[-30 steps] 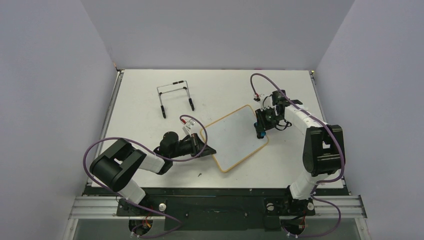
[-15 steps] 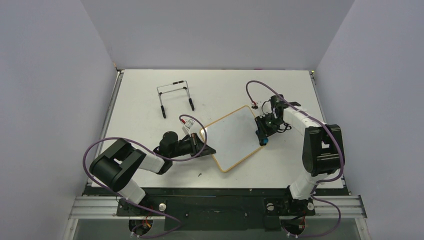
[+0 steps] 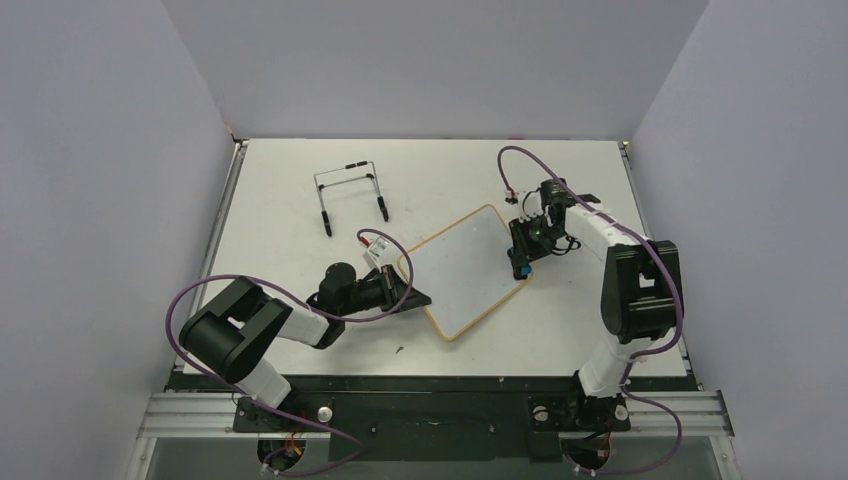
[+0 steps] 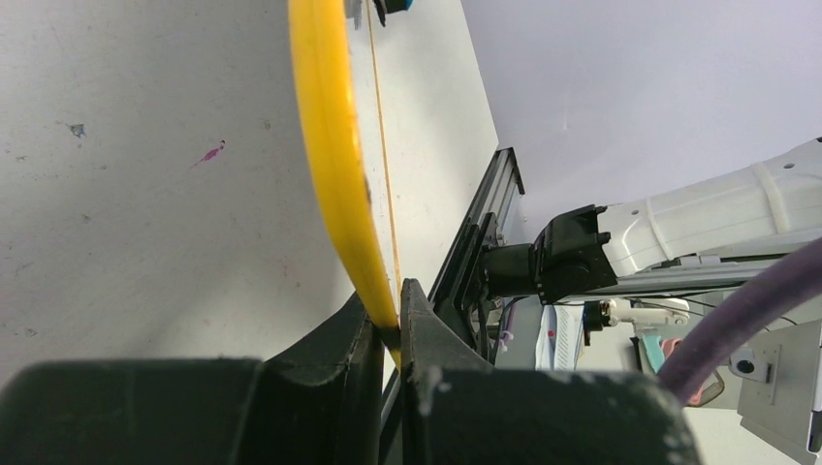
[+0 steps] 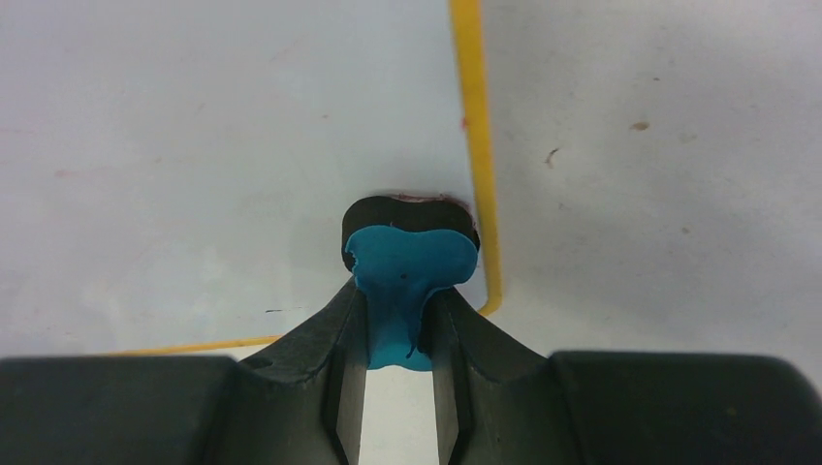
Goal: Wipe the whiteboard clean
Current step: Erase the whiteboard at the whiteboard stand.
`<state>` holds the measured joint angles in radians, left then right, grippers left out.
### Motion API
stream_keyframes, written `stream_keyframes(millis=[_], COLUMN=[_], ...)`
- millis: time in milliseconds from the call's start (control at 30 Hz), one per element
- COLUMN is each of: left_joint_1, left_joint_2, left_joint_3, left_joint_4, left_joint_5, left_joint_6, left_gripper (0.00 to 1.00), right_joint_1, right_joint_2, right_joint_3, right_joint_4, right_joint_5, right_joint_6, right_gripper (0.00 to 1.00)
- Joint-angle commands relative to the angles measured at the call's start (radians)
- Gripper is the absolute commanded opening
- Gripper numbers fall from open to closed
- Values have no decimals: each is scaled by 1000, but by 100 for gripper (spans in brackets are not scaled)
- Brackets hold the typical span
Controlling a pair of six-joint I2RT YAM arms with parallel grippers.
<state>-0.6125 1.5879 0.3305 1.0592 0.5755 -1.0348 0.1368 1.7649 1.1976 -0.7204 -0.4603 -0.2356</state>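
Arms, both reaching inward to the whiteboard (image 3: 462, 272), which sits turned corner-on in the middle of the worktop (image 3: 440, 170), between the two tools.

Left arm: lies low. Elbow folded back toward the near left corner, forearm stretched almost flat along the worktop to the right. Left tool (image 3: 418, 298) meets the board's near-left edge side-on. In the wrist view the left tool (image 4: 388, 320) has its fingers pressed together on the yellow frame, and the whiteboard (image 4: 325, 126) runs away from the tips edge-on. Whether that edge is lifted off the worktop, cannot tell.

Right arm: upper link stands steeply over its base, forearm reaches away and leftward, wrist bent down. Right tool (image 3: 521, 258) points down at the board's right corner. In the wrist view the right tool (image 5: 397, 315) is clamped on the stem of a blue eraser (image 5: 407, 276). The eraser's black-backed head projects just past the tips and presses on the whiteboard (image 5: 194, 145), right beside the frame's rounded corner. Board surface ahead of this tool looks white, with only a faint reddish smear at the head.

Wire stand (image 3: 350, 190): well beyond the left tool, at the far side, apart from everything.
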Motion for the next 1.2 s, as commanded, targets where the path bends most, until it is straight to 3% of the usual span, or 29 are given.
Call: stream_keyframes(millis=[0,300,567,767,1000,1100,1167], left_joint_1=[-5,-4,-4,-5,-5,-4,-4], left_joint_2=[-38,-45,-26,-33,-29,-33,-39], left_joint_3=[29,23,29,28,28,24,22], left_joint_4=[171,173,199,189,188,185,181], left_joint_5=[42,26,23,29,27,27,26], left_joint_6=[44,47,30,34,34,34,35], left_gripper=[0,0,0,0,0,0,0], right_joint_1=[-26,-23,106,154,167,108,57], right_joint_2=[8,36,41,74,56,36,30], right_joint_3=[25,-32,-71,-3,157,239,244], right_joint_4=[95,-18,-128,-228,-340,-330,-283], right_joint_5=[53,143,127,-61,-411,-442,-369], right_joint_6=[56,-13,-57,-98,-170,-132,-81], right_gripper=[0,0,0,0,0,0,0])
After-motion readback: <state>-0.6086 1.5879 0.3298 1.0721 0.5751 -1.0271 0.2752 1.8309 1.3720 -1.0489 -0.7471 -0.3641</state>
